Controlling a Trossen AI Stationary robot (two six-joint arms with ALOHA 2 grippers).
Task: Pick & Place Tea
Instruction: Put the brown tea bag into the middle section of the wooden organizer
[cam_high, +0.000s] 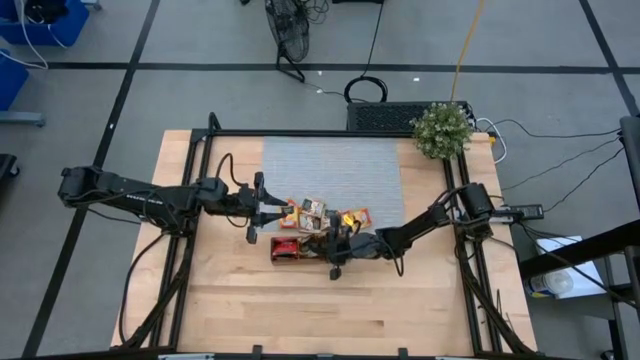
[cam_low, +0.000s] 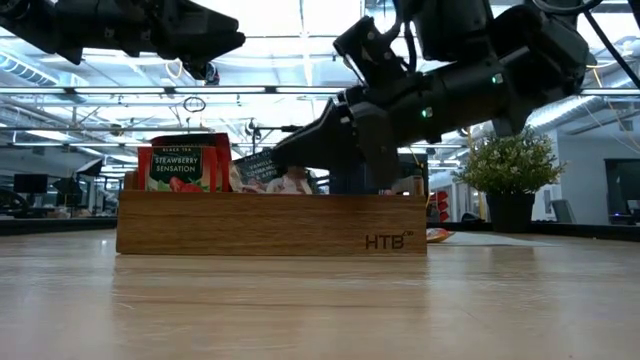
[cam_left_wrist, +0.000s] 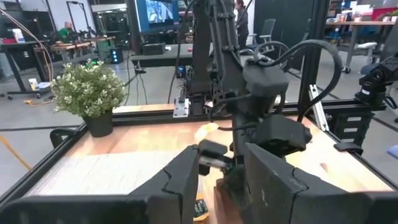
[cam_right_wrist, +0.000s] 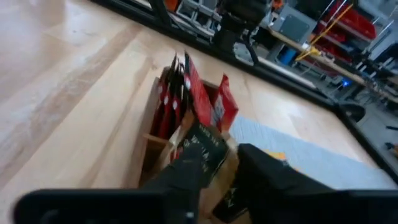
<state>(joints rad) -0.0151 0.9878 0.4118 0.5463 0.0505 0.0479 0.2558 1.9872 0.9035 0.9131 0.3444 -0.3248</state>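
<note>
The right hand (cam_high: 328, 240) was seen low over the wooden tray (cam_low: 270, 222), which stood on the table (cam_high: 300, 310) near its middle, just in front of the grey mat (cam_high: 335, 170). In the right wrist view, a dark tea packet (cam_right_wrist: 202, 149) lay between the right hand's two fingers (cam_right_wrist: 186, 177), above the tray's middle part; whether the fingers were pinching the packet or had let go of it could not be told. Red tea packets (cam_right_wrist: 186, 93) were stood upright in the tray's end compartment, and the level view showed one labelled strawberry (cam_low: 182, 168) at that end. Further packets, orange-yellow and pale (cam_high: 315, 212), were scattered loose at the near edge of the mat, just behind the tray.

The left hand (cam_high: 268, 212) was held above the table beside those loose packets, pointed toward the right arm. Its fingers (cam_left_wrist: 186, 177) were seen spread apart, with nothing between them. A potted plant (cam_high: 441, 129) stood at the far right corner of the table, well apart from the tray.
</note>
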